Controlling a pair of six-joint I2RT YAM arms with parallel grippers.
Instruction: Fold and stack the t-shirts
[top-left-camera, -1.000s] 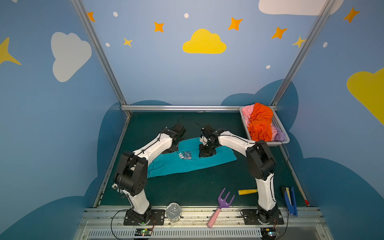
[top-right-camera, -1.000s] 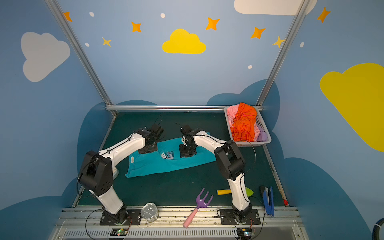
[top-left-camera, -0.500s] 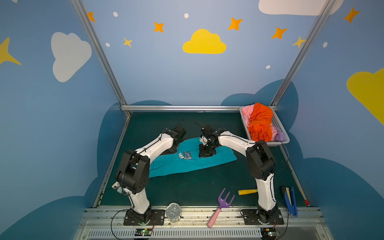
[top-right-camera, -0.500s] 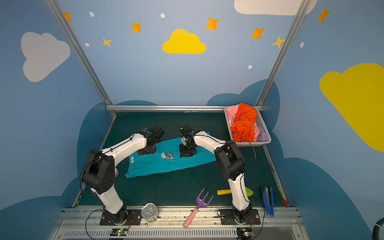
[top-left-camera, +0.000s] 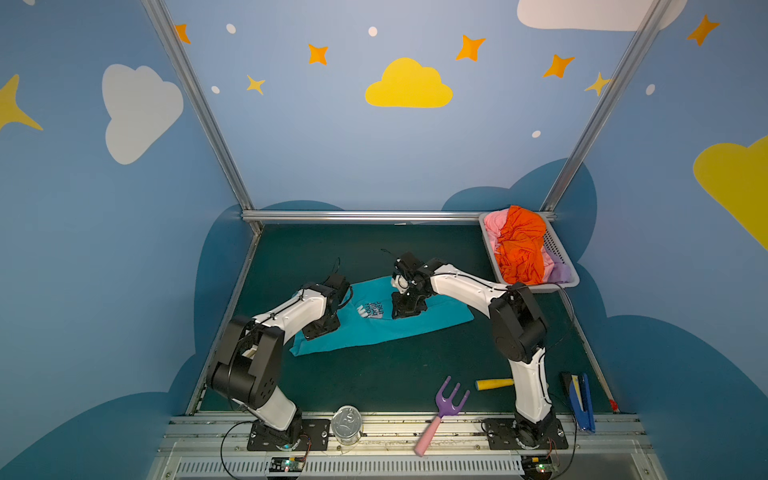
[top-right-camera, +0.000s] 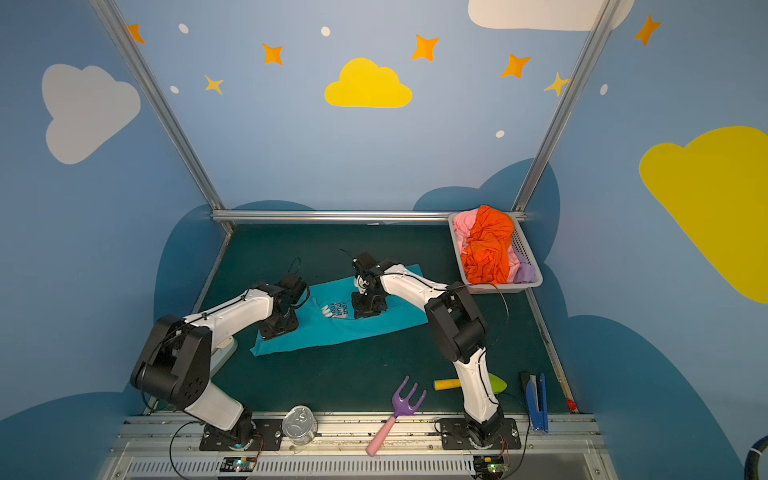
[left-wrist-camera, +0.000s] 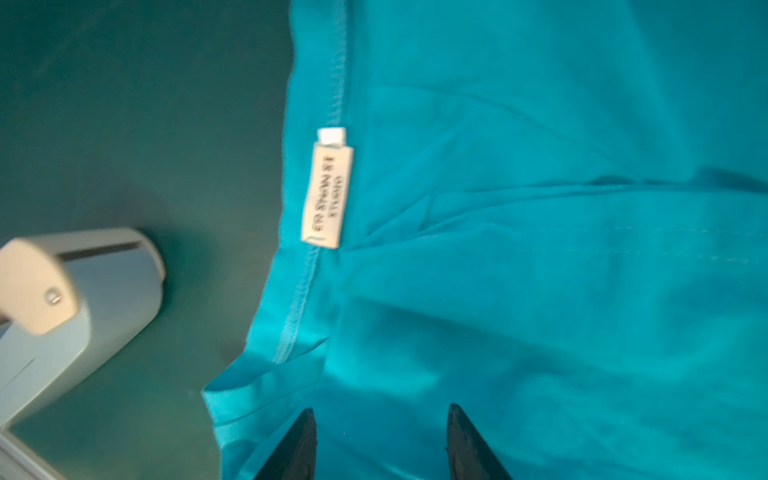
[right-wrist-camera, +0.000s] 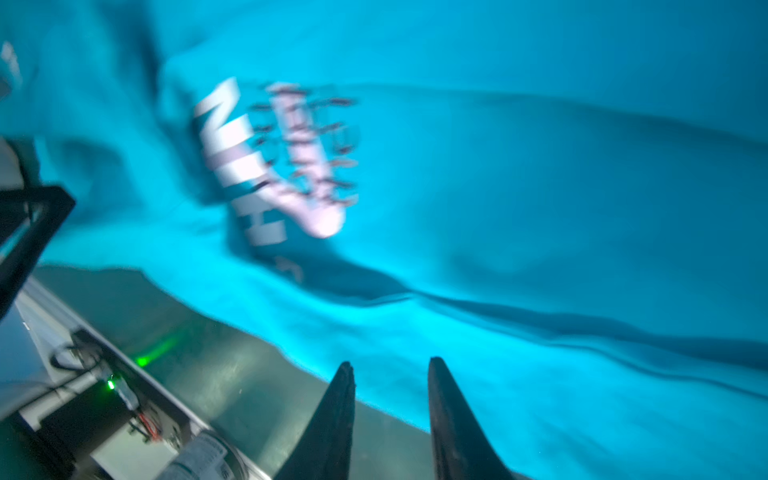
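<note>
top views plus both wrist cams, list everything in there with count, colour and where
teal t-shirt: 1, teal, white-and-pink print, lying mid-mat
label: 1, white, on the teal shirt's seam
basket t-shirts: 3, orange, pink, lilac, heaped in the basket
basket: 1, white, back right corner
mat: 1, dark green, floor
tin can: 1, silver, front rail
toy fork: 1, purple, pink handle, front edge
yellow-handled tool: 1, green head, behind right arm
stapler: 1, blue, front right
left arm: 1, white-black, jaws apart over the shirt
right arm: 1, white-black, jaws apart beside the print
</note>
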